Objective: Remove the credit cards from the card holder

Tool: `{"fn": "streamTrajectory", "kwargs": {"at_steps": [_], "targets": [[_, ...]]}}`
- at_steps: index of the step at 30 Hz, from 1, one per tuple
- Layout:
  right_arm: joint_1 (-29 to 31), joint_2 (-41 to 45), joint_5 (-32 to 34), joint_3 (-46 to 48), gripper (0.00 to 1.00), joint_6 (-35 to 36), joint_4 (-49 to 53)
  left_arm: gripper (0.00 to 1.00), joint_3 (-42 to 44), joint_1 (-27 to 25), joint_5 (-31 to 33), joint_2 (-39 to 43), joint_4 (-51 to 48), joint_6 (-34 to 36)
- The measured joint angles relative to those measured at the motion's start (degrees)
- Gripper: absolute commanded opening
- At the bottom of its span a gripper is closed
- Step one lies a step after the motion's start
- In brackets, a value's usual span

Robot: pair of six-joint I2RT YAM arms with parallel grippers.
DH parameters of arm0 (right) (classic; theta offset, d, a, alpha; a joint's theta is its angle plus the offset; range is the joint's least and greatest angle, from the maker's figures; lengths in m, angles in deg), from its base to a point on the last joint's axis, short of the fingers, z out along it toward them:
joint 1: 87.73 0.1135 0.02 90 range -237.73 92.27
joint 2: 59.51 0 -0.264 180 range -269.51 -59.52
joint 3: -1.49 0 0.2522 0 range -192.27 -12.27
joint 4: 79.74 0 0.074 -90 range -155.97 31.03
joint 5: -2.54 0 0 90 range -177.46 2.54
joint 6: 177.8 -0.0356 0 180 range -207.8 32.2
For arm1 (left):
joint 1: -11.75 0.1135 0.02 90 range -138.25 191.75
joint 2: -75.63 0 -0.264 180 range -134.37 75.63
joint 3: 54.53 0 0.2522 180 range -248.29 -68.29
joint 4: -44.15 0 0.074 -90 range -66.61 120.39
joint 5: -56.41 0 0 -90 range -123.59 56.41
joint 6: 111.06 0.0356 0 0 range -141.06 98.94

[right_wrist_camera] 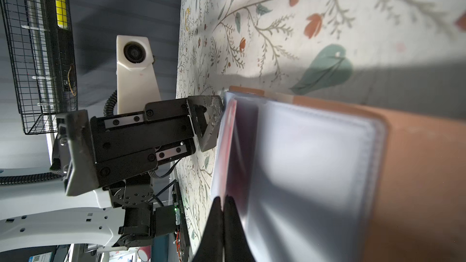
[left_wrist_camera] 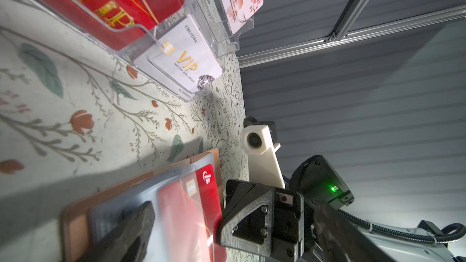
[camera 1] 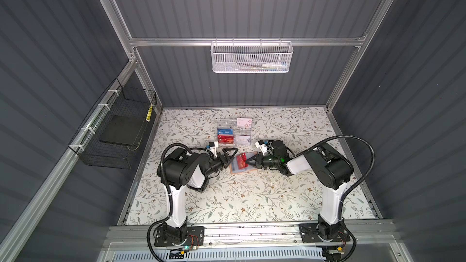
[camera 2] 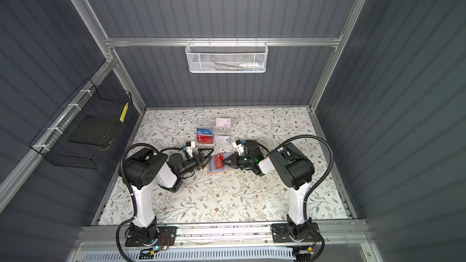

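Card holder (camera 1: pixel 243 172) lying open mid-tabletop (camera 1: pixel 252 197), red card (camera 1: pixel 240 160) partly out of its sleeve. Right tool (camera 1: pixel 248 163) clenched on that card's edge; left tool (camera 1: pixel 232 158) spread wide, just beside the holder. Behind, clear box (camera 1: pixel 234 132) with more cards.

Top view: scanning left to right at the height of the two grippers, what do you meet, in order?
Black wire basket on the side wall → left gripper → card holder → right arm.
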Motion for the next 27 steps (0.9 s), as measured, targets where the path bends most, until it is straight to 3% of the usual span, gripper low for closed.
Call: {"fn": "streamTrajectory", "kwargs": {"at_steps": [7,16,20,27], "targets": [[-0.92,5.31,2.86,0.02,0.00,5.42,9.40,1.00,0.04,0.04,0.00,0.02,0.04,0.00],[-1.14,14.12,10.51,-2.49,0.00,17.66,26.27,1.00,-0.52,0.83,-1.14,2.34,-4.02,0.00],[-1.14,16.83,13.18,-3.45,0.00,21.84,31.41,1.00,-1.86,1.22,-1.95,7.74,-15.28,0.76],[-1.11,19.91,18.12,-7.87,0.00,27.69,41.48,1.00,-6.34,1.68,-0.92,23.08,-46.25,8.20]]}}
